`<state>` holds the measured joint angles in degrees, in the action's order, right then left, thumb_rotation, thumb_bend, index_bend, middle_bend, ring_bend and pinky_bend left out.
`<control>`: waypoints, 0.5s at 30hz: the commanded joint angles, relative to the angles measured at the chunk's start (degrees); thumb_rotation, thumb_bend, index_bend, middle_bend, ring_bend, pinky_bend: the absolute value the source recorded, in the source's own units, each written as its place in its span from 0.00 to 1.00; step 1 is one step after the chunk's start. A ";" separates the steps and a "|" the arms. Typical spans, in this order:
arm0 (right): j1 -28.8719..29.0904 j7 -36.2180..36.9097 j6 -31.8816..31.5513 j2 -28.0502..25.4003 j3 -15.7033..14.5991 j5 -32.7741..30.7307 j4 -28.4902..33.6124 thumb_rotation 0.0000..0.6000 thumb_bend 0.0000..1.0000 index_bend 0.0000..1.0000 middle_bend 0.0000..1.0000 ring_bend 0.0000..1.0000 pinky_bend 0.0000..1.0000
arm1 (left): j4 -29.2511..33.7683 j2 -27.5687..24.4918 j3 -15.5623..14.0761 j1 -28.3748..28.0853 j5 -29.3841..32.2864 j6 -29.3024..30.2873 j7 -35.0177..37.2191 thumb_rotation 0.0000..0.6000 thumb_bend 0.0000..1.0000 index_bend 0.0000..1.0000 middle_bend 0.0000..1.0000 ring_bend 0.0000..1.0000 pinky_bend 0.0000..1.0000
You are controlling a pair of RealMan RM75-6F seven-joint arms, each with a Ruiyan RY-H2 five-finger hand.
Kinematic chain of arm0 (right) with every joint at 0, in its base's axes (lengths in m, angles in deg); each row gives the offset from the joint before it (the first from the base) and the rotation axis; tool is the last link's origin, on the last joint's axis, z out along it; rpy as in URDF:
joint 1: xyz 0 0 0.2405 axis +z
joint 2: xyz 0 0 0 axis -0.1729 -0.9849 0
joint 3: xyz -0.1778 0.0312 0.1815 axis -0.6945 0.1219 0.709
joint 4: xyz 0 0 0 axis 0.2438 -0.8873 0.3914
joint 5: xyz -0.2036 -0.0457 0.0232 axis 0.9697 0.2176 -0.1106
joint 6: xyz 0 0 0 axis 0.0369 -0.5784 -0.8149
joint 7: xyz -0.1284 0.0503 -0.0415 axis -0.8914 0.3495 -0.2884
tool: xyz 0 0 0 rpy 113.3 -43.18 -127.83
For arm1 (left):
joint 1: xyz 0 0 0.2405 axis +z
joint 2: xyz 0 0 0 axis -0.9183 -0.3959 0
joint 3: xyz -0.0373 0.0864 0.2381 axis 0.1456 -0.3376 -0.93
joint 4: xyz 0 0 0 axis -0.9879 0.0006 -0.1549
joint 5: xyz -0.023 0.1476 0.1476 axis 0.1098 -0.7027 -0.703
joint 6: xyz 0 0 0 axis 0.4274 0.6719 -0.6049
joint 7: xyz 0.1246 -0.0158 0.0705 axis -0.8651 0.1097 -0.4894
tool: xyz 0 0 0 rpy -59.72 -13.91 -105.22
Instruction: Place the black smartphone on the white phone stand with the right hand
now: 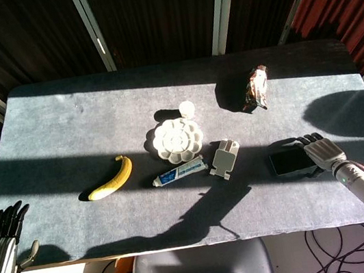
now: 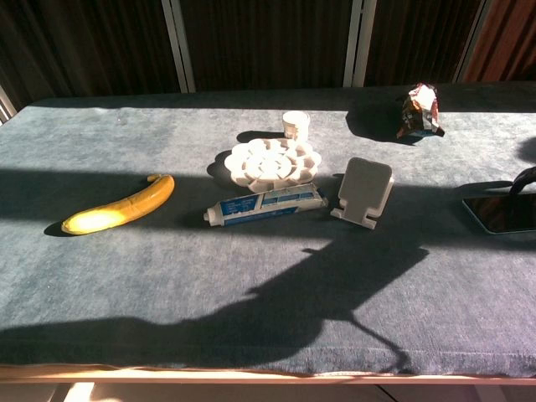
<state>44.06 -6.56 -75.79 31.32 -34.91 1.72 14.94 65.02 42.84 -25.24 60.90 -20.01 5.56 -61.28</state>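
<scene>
The black smartphone point(image 1: 286, 162) point(image 2: 505, 213) lies flat on the grey tabletop at the right. My right hand point(image 1: 321, 152) is over its right end, fingers spread and reaching onto the phone; whether they touch it I cannot tell. In the chest view only a dark fingertip point(image 2: 525, 177) shows at the right edge above the phone. The white phone stand point(image 1: 224, 158) point(image 2: 365, 192) sits upright left of the phone, with a gap between them. My left hand point(image 1: 1, 239) hangs off the table's front left corner, open and holding nothing.
A white flower-shaped palette point(image 1: 177, 138) and a small white cup point(image 1: 187, 110) sit mid-table. A toothpaste tube point(image 1: 178, 171) lies beside the stand. A banana point(image 1: 112, 179) lies to the left, a snack packet point(image 1: 257, 88) at the back right. The arm's shadow crosses the front.
</scene>
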 commanded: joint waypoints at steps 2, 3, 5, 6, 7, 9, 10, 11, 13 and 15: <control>0.22 -0.16 0.88 0.54 -0.02 -0.56 -0.59 1.00 0.35 0.35 0.22 0.00 0.01 | -0.01 -0.02 -0.05 -0.03 -0.06 -0.09 0.05 1.00 0.38 0.00 0.00 0.00 0.00; 0.24 -0.24 0.94 0.68 0.00 -0.68 -0.76 1.00 0.35 0.36 0.22 0.00 0.01 | 0.00 -0.03 -0.08 -0.02 -0.13 -0.06 0.05 1.00 0.38 0.00 0.00 0.00 0.00; 0.17 -0.37 0.86 0.93 0.01 -0.82 -1.14 1.00 0.35 0.39 0.24 0.00 0.01 | 0.01 0.00 -0.09 0.00 -0.16 -0.02 -0.01 1.00 0.38 0.00 0.00 0.00 0.00; 0.13 -0.42 0.83 1.07 0.01 -0.90 -1.36 1.00 0.35 0.40 0.25 0.00 0.01 | 0.03 0.00 -0.09 -0.01 -0.15 -0.04 -0.06 1.00 0.38 0.00 0.00 0.00 0.00; 0.06 -0.44 0.87 1.26 -0.03 -1.01 -1.66 1.00 0.35 0.41 0.26 0.01 0.01 | 0.05 0.01 -0.12 -0.01 -0.16 -0.10 -0.13 1.00 0.38 0.00 0.00 0.00 0.00; -0.07 -0.42 0.80 1.61 -0.08 -1.09 -2.17 1.00 0.35 0.43 0.28 0.03 0.01 | 0.10 0.01 -0.17 -0.04 -0.15 -0.21 -0.24 1.00 0.38 0.00 0.00 0.00 0.00; -0.20 -0.45 0.58 1.90 -0.08 -1.11 -2.59 1.00 0.35 0.45 0.29 0.04 0.01 | 0.15 0.01 -0.19 -0.05 -0.17 -0.25 -0.33 1.00 0.38 0.00 0.00 0.00 0.00; -0.30 -0.50 0.34 2.14 -0.09 -1.07 -2.93 1.00 0.35 0.47 0.31 0.05 0.01 | 0.18 0.01 -0.21 -0.05 -0.19 -0.27 -0.40 1.00 0.38 0.00 0.00 0.00 0.00; -0.57 -0.51 -0.31 2.72 -0.08 -0.95 -3.73 1.00 0.35 0.53 0.35 0.08 0.02 | 0.22 0.04 -0.27 -0.03 -0.23 -0.29 -0.55 1.00 0.38 0.00 0.00 0.00 0.00; -0.76 -0.62 -0.80 3.17 -0.11 -0.82 -4.44 1.00 0.35 0.57 0.39 0.12 0.04 | 0.27 0.04 -0.30 -0.03 -0.26 -0.31 -0.64 1.00 0.38 0.00 0.00 0.00 0.00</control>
<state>43.44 -7.12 -76.34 34.25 -35.01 0.81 10.78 65.31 42.88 -25.53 60.87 -20.27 5.25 -61.93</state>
